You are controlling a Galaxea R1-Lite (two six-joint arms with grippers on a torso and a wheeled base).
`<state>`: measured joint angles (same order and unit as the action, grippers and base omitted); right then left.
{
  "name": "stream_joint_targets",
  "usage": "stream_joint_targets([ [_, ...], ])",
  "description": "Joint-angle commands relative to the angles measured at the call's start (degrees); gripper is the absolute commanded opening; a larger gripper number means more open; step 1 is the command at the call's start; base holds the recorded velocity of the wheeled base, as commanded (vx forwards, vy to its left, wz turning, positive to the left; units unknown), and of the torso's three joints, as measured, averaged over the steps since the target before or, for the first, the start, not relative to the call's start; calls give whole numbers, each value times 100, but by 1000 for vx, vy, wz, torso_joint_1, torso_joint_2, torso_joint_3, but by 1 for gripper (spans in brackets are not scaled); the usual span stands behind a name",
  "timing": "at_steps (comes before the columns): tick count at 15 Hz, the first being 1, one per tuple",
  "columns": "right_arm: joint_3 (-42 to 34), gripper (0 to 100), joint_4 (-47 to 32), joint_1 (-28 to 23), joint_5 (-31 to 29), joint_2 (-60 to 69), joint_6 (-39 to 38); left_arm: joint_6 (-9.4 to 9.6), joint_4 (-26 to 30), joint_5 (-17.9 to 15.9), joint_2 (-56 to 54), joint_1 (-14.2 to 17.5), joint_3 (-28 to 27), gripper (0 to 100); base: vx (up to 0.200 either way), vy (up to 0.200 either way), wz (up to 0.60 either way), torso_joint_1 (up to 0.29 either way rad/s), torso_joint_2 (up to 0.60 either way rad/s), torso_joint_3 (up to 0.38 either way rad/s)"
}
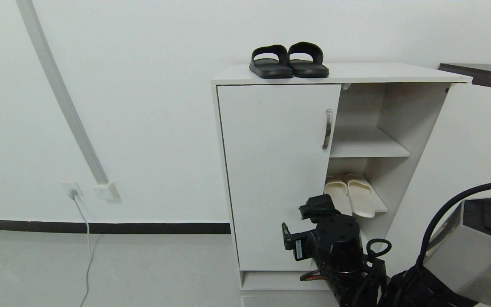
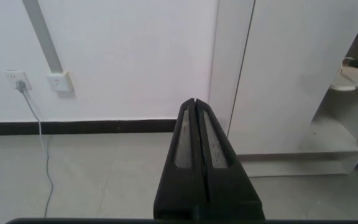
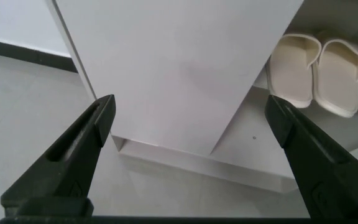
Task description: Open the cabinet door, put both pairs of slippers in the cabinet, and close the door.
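A white cabinet (image 1: pixel 339 72) stands against the wall. Its left door (image 1: pixel 275 170) is closed and has a metal handle (image 1: pixel 327 128); its right door (image 1: pixel 463 170) is swung wide open. A pair of black slippers (image 1: pixel 289 60) sits on top. A pair of white slippers (image 1: pixel 354 194) (image 3: pixel 322 62) lies on the lower shelf inside. My right gripper (image 3: pixel 190 106) is open and empty, low in front of the closed door's bottom edge, short of the white slippers. My left gripper (image 2: pixel 194 106) is shut on nothing, low over the floor left of the cabinet.
The upper shelf (image 1: pixel 369 147) inside is bare. A wall socket with a hanging cable (image 1: pixel 71 189) and a slanted conduit (image 1: pixel 58 85) are on the left wall. A dark tabletop (image 1: pixel 480 72) shows behind the open door. Grey floor (image 1: pixel 100 268) lies free on the left.
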<state>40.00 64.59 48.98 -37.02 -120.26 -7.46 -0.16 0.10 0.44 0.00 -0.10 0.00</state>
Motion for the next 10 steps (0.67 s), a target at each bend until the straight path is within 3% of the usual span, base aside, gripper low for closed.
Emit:
stream_joint_targets([
  [1,8,100,1,-3,2,-41,-1,-2,-1,9,0,1,0,0,0,0,0,0,0,0],
  [5,-1,100,63,-3,-7,-59,17,-2,-1,9,0,1,0,0,0,0,0,0,0,0],
  [10,-9,100,72,-3,-15,-68,25,-2,-1,9,0,1,0,0,0,0,0,25,-336,-299],
])
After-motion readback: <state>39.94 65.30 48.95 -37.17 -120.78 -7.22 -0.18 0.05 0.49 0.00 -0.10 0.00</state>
